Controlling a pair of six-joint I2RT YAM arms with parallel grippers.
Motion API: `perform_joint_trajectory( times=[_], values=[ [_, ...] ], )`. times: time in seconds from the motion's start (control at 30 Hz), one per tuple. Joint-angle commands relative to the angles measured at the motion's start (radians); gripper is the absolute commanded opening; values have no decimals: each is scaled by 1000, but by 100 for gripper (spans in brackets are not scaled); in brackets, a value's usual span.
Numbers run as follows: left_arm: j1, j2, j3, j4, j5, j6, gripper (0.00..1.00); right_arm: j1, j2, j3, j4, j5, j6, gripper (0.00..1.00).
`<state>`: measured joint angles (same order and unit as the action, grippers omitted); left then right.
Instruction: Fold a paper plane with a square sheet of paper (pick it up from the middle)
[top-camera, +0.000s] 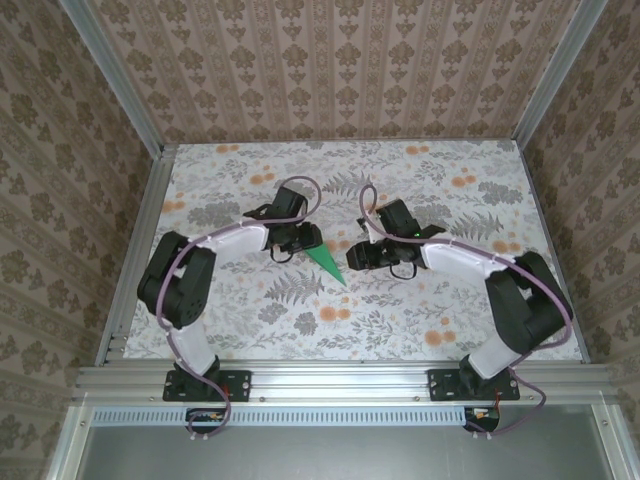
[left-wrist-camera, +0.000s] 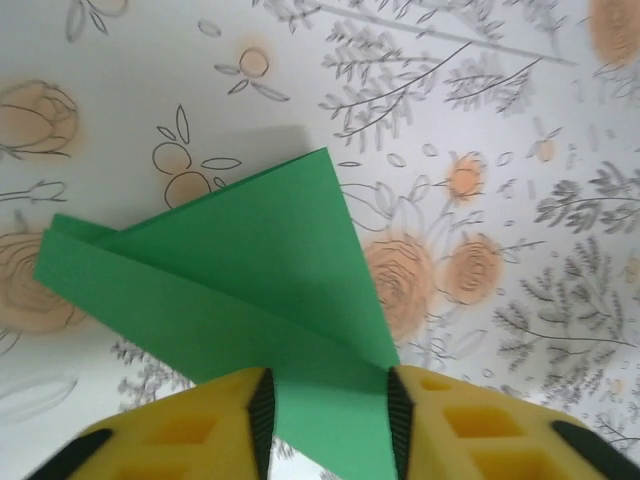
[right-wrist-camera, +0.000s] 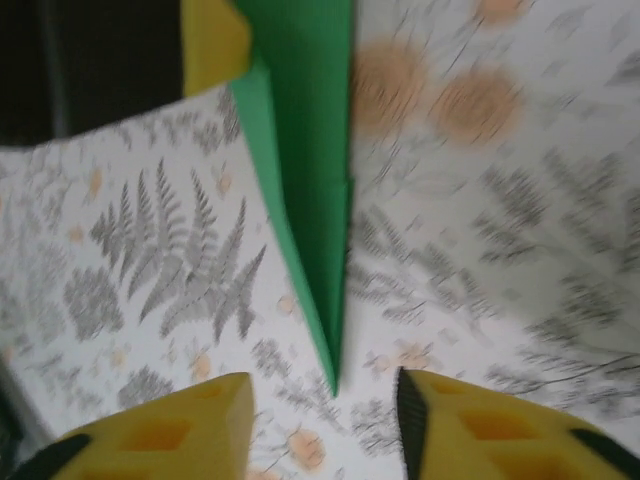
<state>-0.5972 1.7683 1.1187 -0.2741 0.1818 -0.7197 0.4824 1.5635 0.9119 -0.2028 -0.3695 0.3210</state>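
The square sheet of paper lies folded into a slim green paper plane (top-camera: 325, 262) on the floral tabletop, its nose pointing toward the near right. My left gripper (top-camera: 298, 241) sits over its wide tail. In the left wrist view the plane (left-wrist-camera: 240, 270) runs flat between the jaws of the left gripper (left-wrist-camera: 325, 405), which stand apart, not pinching it. My right gripper (top-camera: 360, 254) is just right of the plane. In the right wrist view the right gripper (right-wrist-camera: 325, 400) is open, and the plane's nose (right-wrist-camera: 330, 350) ends short of the gap.
The table (top-camera: 450, 300) carries a grey-and-orange floral print. An aluminium frame rail (top-camera: 340, 378) runs along the near edge, with patterned walls on three sides. One yellow finger of the left gripper (right-wrist-camera: 213, 40) shows at the top of the right wrist view.
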Motion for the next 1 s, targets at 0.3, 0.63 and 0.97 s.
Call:
perform_joint_trajectory(
  times=[0.3, 0.63, 0.97],
  values=[
    [-137, 11, 193, -416, -332, -106, 64, -28, -166, -204, 196, 310, 65, 76],
    [-145, 104, 222, -369, -276, -185, 57, -32, -196, -219, 187, 304, 75, 80],
    [-145, 102, 204, -330, -240, -248, 33, -33, -216, -225, 177, 343, 75, 80]
  ],
)
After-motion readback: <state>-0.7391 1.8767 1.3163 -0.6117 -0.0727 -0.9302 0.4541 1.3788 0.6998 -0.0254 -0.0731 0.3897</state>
